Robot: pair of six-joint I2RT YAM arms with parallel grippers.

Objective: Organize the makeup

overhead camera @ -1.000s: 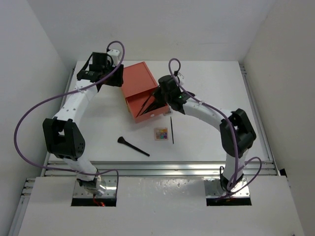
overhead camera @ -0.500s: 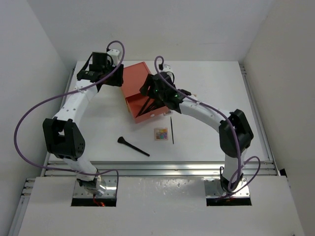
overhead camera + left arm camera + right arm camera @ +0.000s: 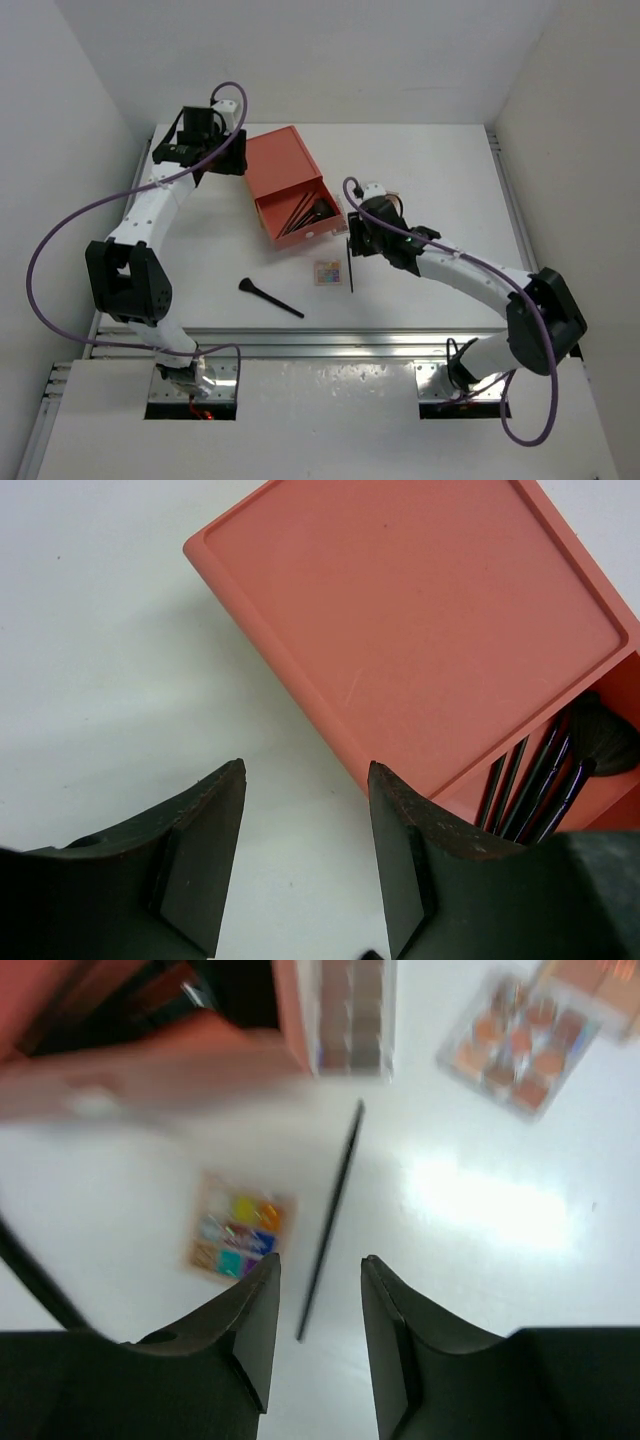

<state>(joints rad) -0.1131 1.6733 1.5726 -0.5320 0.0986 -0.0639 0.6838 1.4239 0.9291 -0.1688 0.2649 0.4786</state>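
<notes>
Several black brushes [image 3: 305, 212] lie in the open drawer of the orange box [image 3: 283, 165]; they also show in the left wrist view [image 3: 548, 780]. A thin dark stick [image 3: 350, 268] and a mixed-colour palette [image 3: 327, 272] lie in front of the box, and a black brush [image 3: 270, 298] lies nearer left. My right gripper [image 3: 352, 243] is open and empty, just above the stick [image 3: 330, 1215], with the mixed-colour palette [image 3: 235, 1240] to its left. A brown palette [image 3: 355, 1015] and two more palettes [image 3: 520, 1045] lie beyond. My left gripper [image 3: 232, 160] is open and empty beside the box's far left corner [image 3: 420, 620].
The table's raised rail [image 3: 320, 340] runs along the near edge, and white walls close in on both sides. The right arm's elbow [image 3: 540, 305] hangs over the near right of the table.
My right gripper has pulled back from the box's drawer towards me and now hangs over the thin stick. The brushes stay in the drawer. The left arm has barely moved.
</notes>
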